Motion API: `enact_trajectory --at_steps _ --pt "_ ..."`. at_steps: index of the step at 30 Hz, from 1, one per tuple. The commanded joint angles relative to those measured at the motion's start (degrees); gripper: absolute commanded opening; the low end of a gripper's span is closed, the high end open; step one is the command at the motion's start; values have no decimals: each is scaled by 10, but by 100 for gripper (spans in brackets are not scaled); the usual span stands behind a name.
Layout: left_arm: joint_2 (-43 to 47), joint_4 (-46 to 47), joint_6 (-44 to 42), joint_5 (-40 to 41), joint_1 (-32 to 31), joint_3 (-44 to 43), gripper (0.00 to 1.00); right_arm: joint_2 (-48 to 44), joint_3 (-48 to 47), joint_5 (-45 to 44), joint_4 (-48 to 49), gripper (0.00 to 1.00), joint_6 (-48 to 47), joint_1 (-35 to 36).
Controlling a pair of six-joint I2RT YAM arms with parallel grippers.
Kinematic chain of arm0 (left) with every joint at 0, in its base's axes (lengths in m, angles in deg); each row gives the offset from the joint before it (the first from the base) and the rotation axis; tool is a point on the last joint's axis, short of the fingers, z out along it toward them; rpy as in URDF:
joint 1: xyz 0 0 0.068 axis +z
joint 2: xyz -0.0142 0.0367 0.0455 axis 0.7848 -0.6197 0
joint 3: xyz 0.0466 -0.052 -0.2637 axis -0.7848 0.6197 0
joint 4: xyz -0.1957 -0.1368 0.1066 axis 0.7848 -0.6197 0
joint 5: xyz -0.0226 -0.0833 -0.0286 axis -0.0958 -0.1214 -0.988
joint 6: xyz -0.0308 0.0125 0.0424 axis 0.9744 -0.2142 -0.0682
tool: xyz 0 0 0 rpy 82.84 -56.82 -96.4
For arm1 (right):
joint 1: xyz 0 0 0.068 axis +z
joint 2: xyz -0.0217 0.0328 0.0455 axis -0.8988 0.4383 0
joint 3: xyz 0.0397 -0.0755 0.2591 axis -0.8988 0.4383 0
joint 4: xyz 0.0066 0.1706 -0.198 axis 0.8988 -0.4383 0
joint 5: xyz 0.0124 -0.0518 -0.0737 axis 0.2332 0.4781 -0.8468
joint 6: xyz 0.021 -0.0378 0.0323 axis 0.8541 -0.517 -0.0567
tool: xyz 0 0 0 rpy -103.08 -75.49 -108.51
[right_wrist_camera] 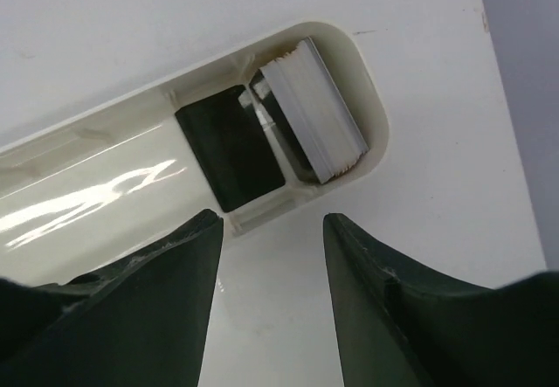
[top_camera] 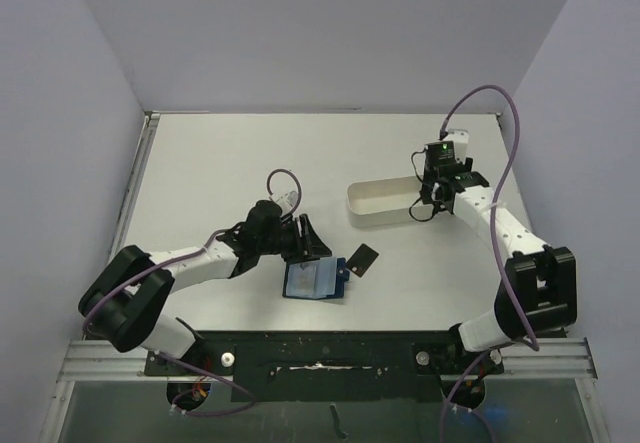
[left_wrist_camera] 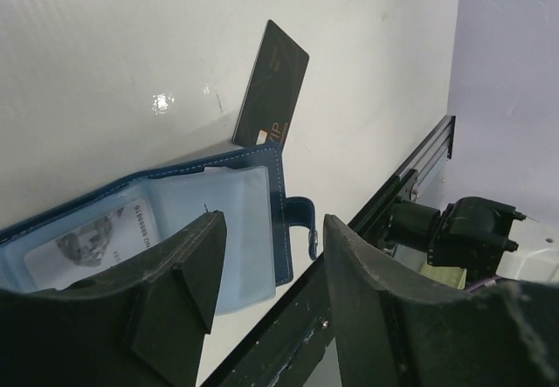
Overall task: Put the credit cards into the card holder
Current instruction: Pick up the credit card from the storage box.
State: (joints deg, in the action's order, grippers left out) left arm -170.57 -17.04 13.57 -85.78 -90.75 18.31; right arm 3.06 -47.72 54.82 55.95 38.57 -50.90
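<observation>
The card holder [top_camera: 309, 281] lies open near the front edge, dark blue outside and light blue inside [left_wrist_camera: 188, 221], with a printed card showing in one slot and its snap tab [left_wrist_camera: 303, 219] pointing right. One dark credit card [top_camera: 363, 260] lies flat on the table, its corner [left_wrist_camera: 272, 90] against the holder's far edge. Another dark card [right_wrist_camera: 231, 147] lies in the white tray. My left gripper [top_camera: 304, 246] hovers open just over the holder's far side, nothing between its fingers. My right gripper [right_wrist_camera: 272, 221] is open and empty over the tray's right end.
The long white oval tray [top_camera: 372, 206] sits right of centre and also holds a grey-white stack [right_wrist_camera: 314, 112] standing on edge at its right end. The black front rail [left_wrist_camera: 384, 203] runs close in front of the holder.
</observation>
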Motion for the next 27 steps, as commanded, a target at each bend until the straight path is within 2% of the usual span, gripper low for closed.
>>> enact_trajectory --at_steps 1,13,27 --pt "-20 49 -15 -36 -4 -42 47 69 -47 -25 13 50 -96 -36" --pt "-89 93 -21 -45 -6 -46 47 185 -102 -36 37 47 -179 -63" --pt "-94 98 -21 -37 -7 -43 47 230 -116 -40 44 36 -193 -79"
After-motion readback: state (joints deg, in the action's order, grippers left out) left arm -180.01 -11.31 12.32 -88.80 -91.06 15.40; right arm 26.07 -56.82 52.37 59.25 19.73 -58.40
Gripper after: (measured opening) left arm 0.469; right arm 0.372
